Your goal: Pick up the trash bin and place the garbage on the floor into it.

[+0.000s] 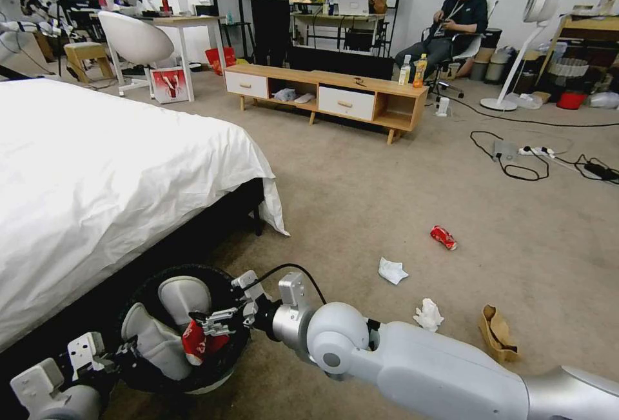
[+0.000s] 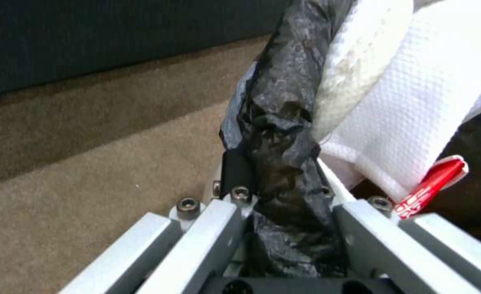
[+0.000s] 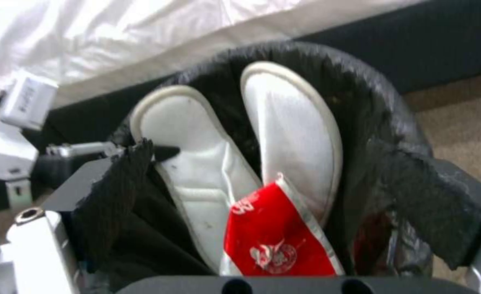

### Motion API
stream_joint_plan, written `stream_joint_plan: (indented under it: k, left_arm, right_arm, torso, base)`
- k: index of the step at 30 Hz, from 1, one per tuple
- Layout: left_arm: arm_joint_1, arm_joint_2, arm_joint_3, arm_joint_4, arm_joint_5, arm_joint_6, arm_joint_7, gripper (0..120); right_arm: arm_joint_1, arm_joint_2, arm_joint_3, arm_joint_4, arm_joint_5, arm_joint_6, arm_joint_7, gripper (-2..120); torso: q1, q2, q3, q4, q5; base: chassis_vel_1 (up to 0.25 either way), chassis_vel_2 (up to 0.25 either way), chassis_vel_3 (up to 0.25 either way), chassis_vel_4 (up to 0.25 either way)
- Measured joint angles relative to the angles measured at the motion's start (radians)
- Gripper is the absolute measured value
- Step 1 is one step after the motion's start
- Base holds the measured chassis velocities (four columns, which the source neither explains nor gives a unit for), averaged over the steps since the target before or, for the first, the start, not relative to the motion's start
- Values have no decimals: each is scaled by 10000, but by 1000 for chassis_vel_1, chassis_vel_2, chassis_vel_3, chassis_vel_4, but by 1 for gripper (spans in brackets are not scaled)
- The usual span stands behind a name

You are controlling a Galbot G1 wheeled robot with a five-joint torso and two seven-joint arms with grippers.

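the bin (image 1: pixel 177 330) is sitting beside the bed (image 1: pixel 97 181), at its near corner, with the left pincer (image 2: pixel 284 196) pinching its bag-covered rim; the black bag (image 2: pixel 278 143) is bunching between the closed fingers; two white slippers (image 3: pixel 240 134) are already lying inside the bin; the right pincer (image 1: pixel 216 326) is hanging over the bin mouth, its fingers spread either side of a red-and-white cup (image 3: pixel 273 241) that is sitting in the bin, leaning on a slipper; i cannot tell whether the cup is quite free of the fingers.

on the floor (image 1: pixel 400 188), out from the bin and away from the bed, garbage is waiting: two tissues (image 1: pixel 391 270), a brown bag (image 1: pixel 496 333) and, farthest, a crushed can (image 1: pixel 443 237).

risks as i judge them: the left grip is mostly on loose bag film, so lifting or carrying could let the rim slip or tear the liner, tipping the bin; the slippers are filling much of the bin, so later pieces could bounce out; the right fingers, withdrawing, could snag the bag edge or drag the cup back out.
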Motion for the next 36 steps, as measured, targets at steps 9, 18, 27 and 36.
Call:
stream_joint_plan:
  k: [9, 18, 27, 36]
  left_arm:
    - [0, 4, -17, 41, 16, 0, 0, 3]
    - [4, 79, -26, 87, 35, 0, 0, 3]
    - [51, 134, -74, 117, 151, 0, 87, 3]
    - [243, 206, -114, 84, 433, 0, 192, 3]
  right_arm:
    - [28, -168, 940, 652, 258, -61, 75, 100]
    - [-264, -1081, 2503, 1694, 456, -64, -7, 100]
    - [-2074, -2597, 5547, 2736, -266, 381, -658, 100]
    - [-5896, -4794, 10074, 3631, -1956, 1822, -1197, 100]
  torso:
    - [0, 0, 0, 0, 0]
    - [0, 0, 0, -1, 1]
    - [0, 0, 0, -1, 4]
    - [0, 0, -1, -2, 5]
  base:
    - [0, 0, 0, 0]
    - [0, 0, 0, 0]
    - [0, 0, 0, 0]
    - [0, 0, 0, 0]
